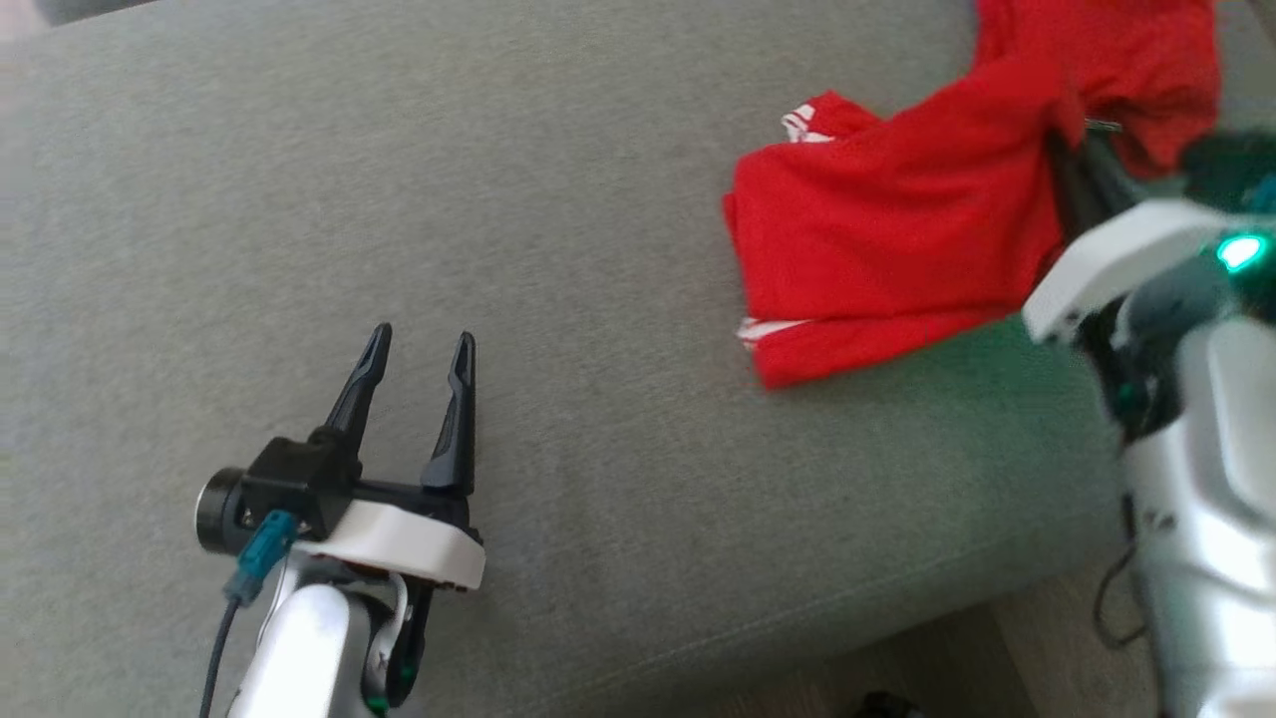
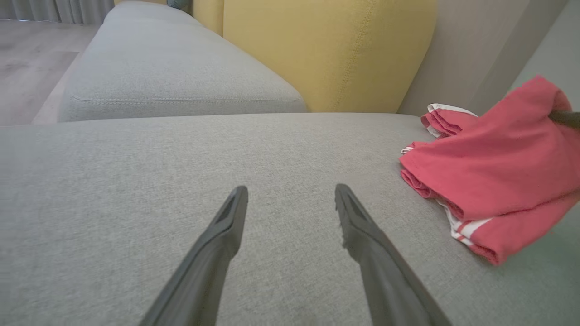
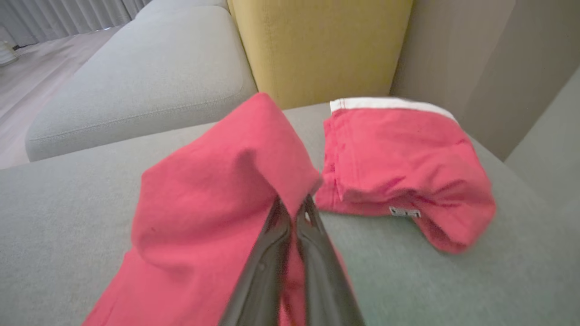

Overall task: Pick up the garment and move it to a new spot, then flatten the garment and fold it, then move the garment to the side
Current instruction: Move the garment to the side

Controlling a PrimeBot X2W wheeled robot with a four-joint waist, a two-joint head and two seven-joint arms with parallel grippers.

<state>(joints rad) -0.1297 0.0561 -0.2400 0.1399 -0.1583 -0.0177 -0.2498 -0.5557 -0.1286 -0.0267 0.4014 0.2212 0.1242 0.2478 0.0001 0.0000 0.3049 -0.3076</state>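
Observation:
The garment (image 1: 897, 229) is a red piece with white trim, bunched at the upper right of the grey sofa seat (image 1: 558, 199). My right gripper (image 3: 292, 206) is shut on a raised fold of the garment (image 3: 217, 190), lifting it into a peak while the rest lies on the cushion. From the left wrist, the garment (image 2: 494, 176) lies to the right. My left gripper (image 1: 419, 344) hovers open over bare cushion at the lower left, well apart from the cloth; its fingers (image 2: 226, 226) hold nothing.
A yellow back cushion (image 2: 326, 50) stands behind the seat, with a second grey seat cushion (image 2: 172, 77) further left. The sofa's front edge (image 1: 797, 618) runs along the lower right, with floor beyond. Wood floor (image 2: 27, 59) shows at far left.

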